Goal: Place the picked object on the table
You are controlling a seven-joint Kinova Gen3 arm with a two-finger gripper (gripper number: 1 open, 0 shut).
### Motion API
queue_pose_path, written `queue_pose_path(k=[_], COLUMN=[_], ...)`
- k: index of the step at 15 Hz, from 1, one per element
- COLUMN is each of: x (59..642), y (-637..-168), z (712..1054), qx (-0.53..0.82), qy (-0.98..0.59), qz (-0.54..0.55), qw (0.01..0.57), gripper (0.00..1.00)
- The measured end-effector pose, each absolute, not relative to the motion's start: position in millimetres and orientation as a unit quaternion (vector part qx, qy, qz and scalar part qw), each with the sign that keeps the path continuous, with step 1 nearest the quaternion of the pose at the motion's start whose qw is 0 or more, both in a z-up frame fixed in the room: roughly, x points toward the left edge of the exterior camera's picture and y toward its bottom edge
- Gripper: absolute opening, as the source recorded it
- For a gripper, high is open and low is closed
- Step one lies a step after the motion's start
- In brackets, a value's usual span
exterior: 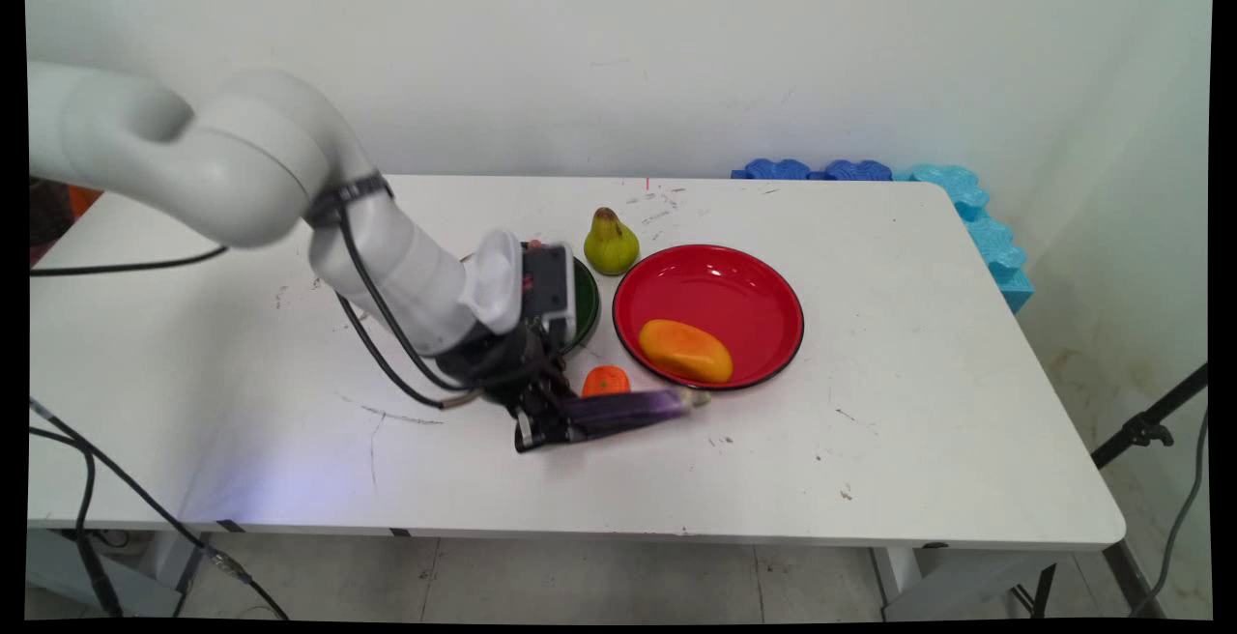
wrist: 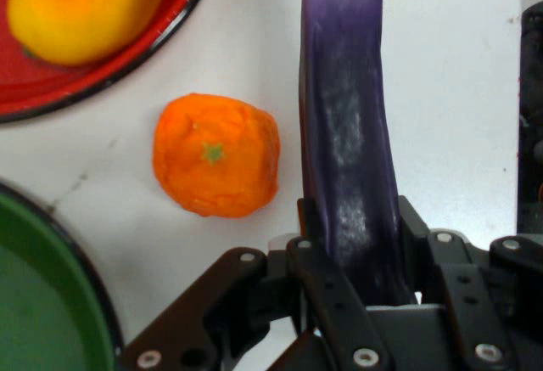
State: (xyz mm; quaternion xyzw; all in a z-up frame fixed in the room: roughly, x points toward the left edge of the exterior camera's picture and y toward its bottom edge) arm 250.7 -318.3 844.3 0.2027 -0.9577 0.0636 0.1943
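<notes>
Between hand [wrist: 352, 244] fingers, purple eggplant [wrist: 348, 125].

Bright, even light with soft shadows; the arm [exterior: 242, 180] is blurred, and the main view's edges bow.

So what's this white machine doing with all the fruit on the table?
The white robot arm's black claw is shut on one end of a long purple eggplant, low over the white table. A small orange tangerine sits right beside the eggplant. Behind them, a round red plate holds a yellow-orange mango, a green plate is partly hidden by the arm, and a green pear stands between the two plates' far edges.
</notes>
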Motion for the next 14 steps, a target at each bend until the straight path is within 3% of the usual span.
queue_pose_path(k=[8,9,14], x=[232.6,231.0,225.8], y=[-320.0,-320.7,-321.3], z=[806.5,805.2,817.6], qx=[0.19,0.189,0.185], qy=[-0.964,-0.964,-0.962], qz=[0.058,0.058,0.051], qw=[0.179,0.179,0.193], gripper=[0.0,1.0,1.0])
